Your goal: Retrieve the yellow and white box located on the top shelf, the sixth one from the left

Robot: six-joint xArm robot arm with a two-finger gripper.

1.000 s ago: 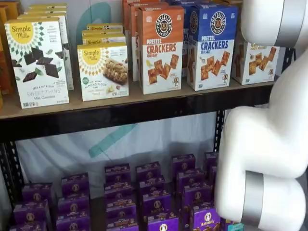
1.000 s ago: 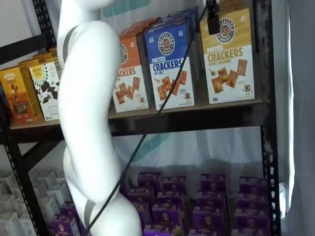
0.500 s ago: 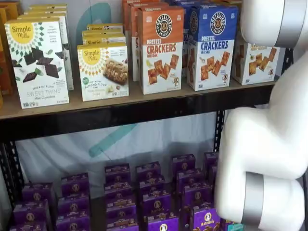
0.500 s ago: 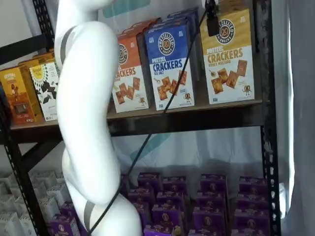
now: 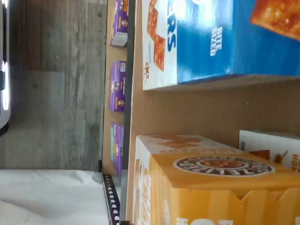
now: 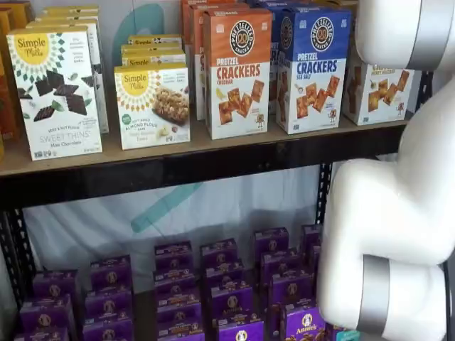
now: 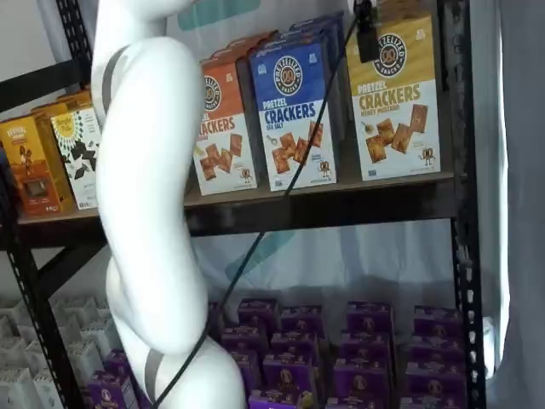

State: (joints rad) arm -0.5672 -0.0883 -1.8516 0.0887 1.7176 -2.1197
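At the upper right of a shelf view our gripper (image 7: 367,38) hangs before the yellow and white box (image 7: 400,102); we cannot tell if it grips.

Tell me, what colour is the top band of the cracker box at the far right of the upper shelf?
Yellow, above a white front; the yellow and white box shows best in a shelf view.

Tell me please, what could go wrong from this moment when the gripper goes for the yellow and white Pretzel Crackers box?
1. The blue Sea Salt box stands close beside the yellow and white box on the top shelf; a finger may push it.
2. The gripper shows only as a dark finger at the box's upper corner, so I cannot tell if it is open; it may press the box backward.
3. The black cable hangs across the blue box and might drag it.
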